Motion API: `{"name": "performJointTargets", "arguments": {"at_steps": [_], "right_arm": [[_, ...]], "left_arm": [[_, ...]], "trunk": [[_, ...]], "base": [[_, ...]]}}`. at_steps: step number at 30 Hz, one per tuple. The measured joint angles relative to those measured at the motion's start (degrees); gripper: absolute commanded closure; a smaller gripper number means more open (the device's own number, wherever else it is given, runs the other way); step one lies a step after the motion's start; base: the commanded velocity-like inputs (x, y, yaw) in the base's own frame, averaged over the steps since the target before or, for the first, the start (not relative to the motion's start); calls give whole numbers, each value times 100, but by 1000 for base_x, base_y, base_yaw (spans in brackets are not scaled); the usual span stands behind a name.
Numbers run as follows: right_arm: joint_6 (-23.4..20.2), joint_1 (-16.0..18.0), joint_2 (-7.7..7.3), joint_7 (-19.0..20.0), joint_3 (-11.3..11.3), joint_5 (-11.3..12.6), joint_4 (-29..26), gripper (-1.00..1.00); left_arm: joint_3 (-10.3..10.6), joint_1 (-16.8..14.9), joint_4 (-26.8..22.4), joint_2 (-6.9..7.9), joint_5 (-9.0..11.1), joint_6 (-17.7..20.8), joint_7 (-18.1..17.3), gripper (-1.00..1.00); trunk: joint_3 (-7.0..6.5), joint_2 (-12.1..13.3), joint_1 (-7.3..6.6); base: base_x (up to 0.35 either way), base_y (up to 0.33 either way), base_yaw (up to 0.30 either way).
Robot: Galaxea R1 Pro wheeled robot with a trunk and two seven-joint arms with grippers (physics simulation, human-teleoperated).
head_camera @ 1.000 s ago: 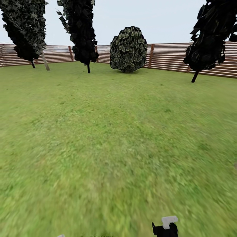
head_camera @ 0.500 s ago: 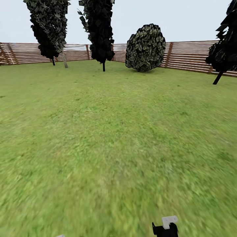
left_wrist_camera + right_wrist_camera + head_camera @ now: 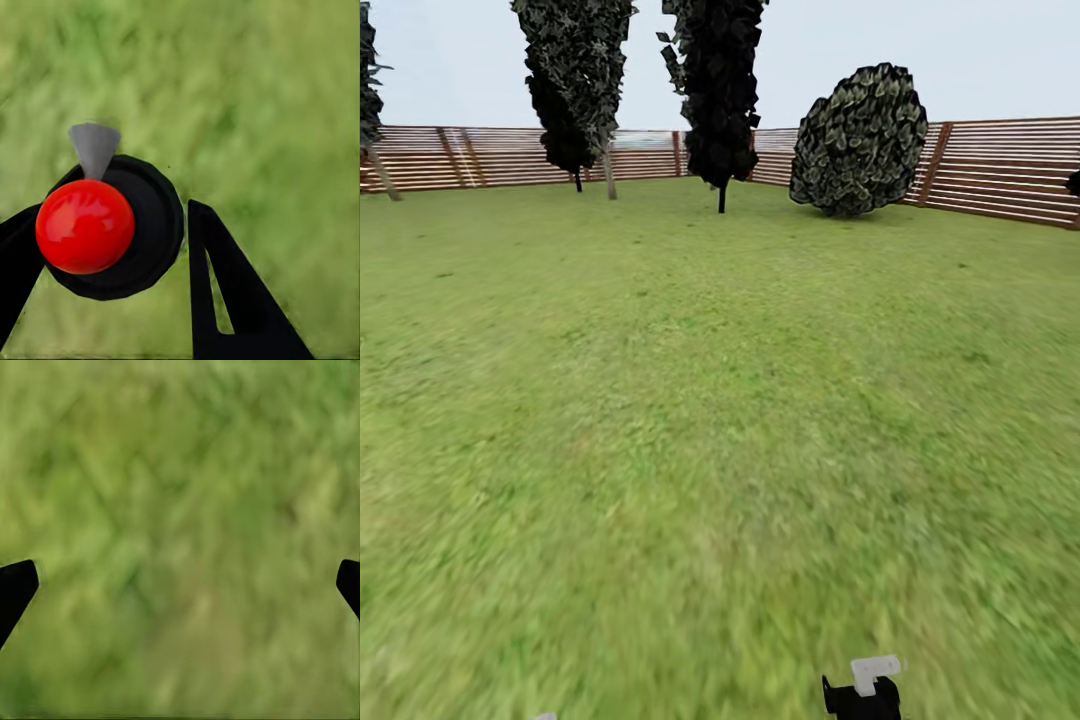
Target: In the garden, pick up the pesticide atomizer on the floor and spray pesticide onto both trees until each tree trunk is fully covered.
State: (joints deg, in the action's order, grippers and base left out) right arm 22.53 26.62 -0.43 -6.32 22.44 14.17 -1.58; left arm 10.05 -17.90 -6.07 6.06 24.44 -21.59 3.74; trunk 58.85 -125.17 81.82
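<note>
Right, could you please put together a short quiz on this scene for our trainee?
1. True or false: the right gripper is open above the grass.
2. The ball-shaped top of the pesticide atomizer between the fingers of the left gripper is: A blue, B red, C yellow.
3. Fill in: behind the round bush runs a brown slatted ____.

Key: 1 true; 2 B; 3 fence.
</note>
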Motion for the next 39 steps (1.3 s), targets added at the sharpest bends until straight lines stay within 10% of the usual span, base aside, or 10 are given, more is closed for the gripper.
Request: {"name": "performJointTargets", "arguments": {"at_steps": [39], "right_arm": [[0, -1, 0, 0, 0, 0, -1, -100]], "left_arm": [[-8, -2, 4, 9, 2, 10, 1, 100]], "trunk": [[142, 0, -1]], "base": [[-102, 287, 280]]}}
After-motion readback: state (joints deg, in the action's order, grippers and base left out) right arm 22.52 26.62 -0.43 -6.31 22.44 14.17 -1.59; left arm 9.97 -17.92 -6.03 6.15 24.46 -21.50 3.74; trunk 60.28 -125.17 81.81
